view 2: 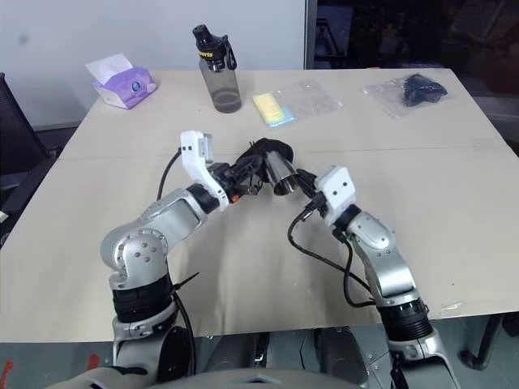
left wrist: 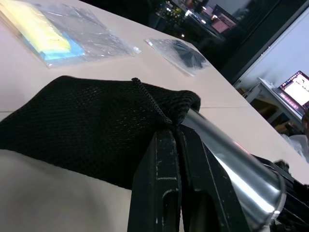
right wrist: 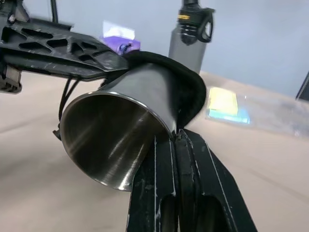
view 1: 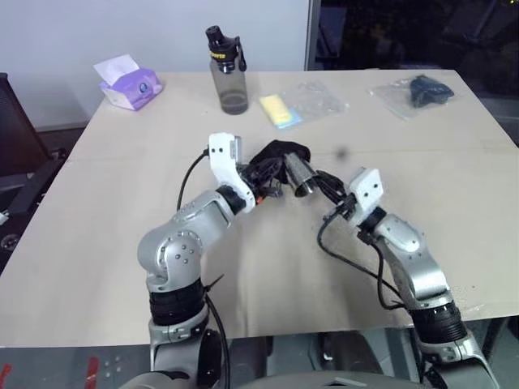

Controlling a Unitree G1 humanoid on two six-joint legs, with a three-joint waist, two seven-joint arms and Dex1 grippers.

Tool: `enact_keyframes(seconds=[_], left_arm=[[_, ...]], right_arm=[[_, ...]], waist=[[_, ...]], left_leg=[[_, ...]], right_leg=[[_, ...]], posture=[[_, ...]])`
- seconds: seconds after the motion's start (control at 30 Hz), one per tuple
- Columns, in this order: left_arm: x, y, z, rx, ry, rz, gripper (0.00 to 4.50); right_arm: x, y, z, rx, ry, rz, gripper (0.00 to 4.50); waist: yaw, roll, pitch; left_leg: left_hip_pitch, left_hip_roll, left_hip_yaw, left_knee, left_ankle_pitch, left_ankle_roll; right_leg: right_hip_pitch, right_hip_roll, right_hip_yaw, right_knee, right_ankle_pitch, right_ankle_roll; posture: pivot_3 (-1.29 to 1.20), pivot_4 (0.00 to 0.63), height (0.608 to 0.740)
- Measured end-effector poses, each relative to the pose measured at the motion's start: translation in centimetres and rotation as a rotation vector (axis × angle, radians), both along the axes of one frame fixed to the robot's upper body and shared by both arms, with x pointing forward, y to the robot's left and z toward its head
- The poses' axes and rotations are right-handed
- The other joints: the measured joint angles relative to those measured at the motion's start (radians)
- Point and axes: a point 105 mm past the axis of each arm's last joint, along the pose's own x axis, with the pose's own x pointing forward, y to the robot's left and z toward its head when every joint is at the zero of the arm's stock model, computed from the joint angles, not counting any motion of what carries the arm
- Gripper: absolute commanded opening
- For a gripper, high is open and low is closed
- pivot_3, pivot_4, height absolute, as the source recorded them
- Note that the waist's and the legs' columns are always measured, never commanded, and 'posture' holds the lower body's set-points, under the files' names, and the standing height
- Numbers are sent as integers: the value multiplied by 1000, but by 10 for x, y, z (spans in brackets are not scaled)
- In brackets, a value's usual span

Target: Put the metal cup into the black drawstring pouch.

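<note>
- Metal cup [right wrist: 116,140] held up off the bench [view 1: 97,243], near its middle, lying roughly level with the open rim toward the right arm
- Closed end of the cup already tucked into the mouth of the black drawstring pouch [left wrist: 91,125]; shiny rim half sticking out bare
- Right gripper [view 1: 324,185] with fingers [right wrist: 164,193] pressed together, clamped on the cup's rim
- Left gripper [view 1: 263,186] with fingers [left wrist: 169,183] pressed together, pinching the pouch's mouth hem right beside the cup wall, a thin cord running over the fabric just above the pinch
- Pouch bunched around the cup between the two grippers, the rest of it sagging toward the bench's far side
- Grey water bottle [view 1: 229,77] with black cap standing upright at the far edge, well apart from the cup
- Purple tissue pack [view 1: 130,83] at the far left corner
- Yellow and blue item in a clear bag [view 1: 284,109] just right of the bottle
- Dark item in a clear plastic bag [view 1: 418,91] toward the far right corner
</note>
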Motion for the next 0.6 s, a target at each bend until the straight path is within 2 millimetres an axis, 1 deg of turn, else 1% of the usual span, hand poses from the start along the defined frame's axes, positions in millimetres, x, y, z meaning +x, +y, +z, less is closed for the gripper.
enact_keyframes(seconds=[0.13,0.27,0.33,0.43,0.53,0.6], left_arm=[[-4,-1,-1,17,-12,-18,0],[-9,-4,-8,31,-3,-45,0],[-14,-10,-9,6,-2,-70,0],[-19,-14,-9,12,-10,-90,0],[-23,-17,-17,21,12,-102,0],[-25,-19,-19,12,21,-113,0]], right_arm=[[5,3,-4,-97,-56,-19,43],[11,5,-1,-81,-57,-38,43],[13,12,-6,-29,13,-43,43],[17,16,-12,-17,63,-58,43],[22,20,-10,8,96,-86,43],[29,24,-10,65,163,-132,43]], waist=[[0,0,0],[0,0,0],[0,0,0],[0,0,0],[0,0,0],[0,0,0]], left_leg=[[0,0,0,0,0,0],[0,0,0,0,0,0],[0,0,0,0,0,0],[0,0,0,0,0,0],[0,0,0,0,0,0],[0,0,-1,0,0,0]], right_leg=[[0,0,0,0,-1,-1],[0,0,0,0,-1,-1],[0,0,0,0,-1,-1],[0,0,1,0,-1,-2],[0,0,1,0,-1,-2],[0,0,0,0,-1,-2]], posture=[[0,150,740],[0,150,740],[0,150,740],[0,150,740],[0,150,740],[0,150,740]])
